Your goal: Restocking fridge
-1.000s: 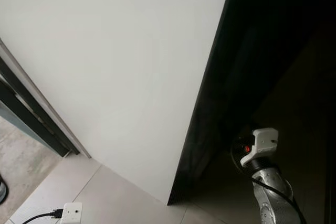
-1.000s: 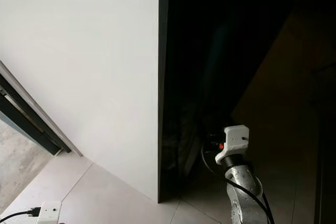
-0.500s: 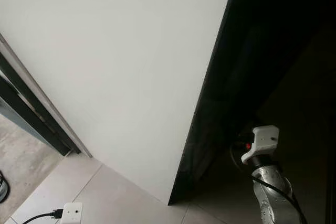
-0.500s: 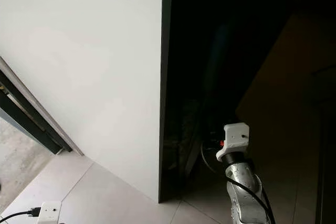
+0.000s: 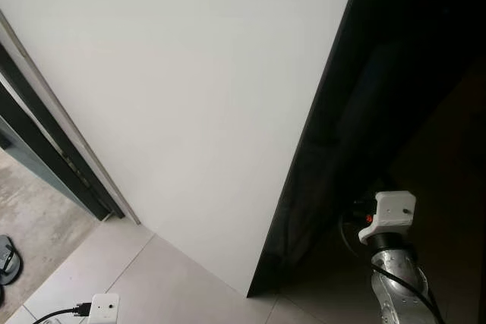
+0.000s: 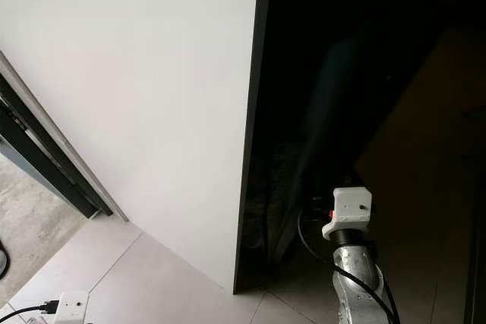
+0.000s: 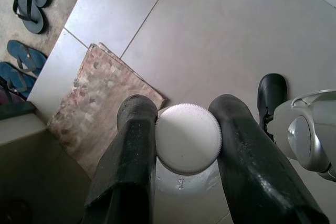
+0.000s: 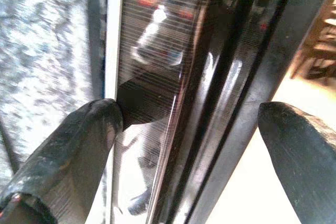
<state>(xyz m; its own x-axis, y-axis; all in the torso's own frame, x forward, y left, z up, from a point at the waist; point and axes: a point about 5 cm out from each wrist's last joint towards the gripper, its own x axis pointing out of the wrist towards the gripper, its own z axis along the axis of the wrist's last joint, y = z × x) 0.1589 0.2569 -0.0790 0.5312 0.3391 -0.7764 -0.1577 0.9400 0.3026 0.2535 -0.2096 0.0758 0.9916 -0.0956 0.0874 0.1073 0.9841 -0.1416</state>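
left hand point(image 7: 186, 145) around half-hidden white-capped bottle point(image 7: 188, 139)

Head eyes look down (wrists closer) at fridge point(image 5: 190, 111).

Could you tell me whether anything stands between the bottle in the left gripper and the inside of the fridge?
Yes. The dark glossy fridge door looks shut, so it blocks the way in. The left gripper holds the white-capped bottle over the floor, while the open right gripper is at the door's edge.
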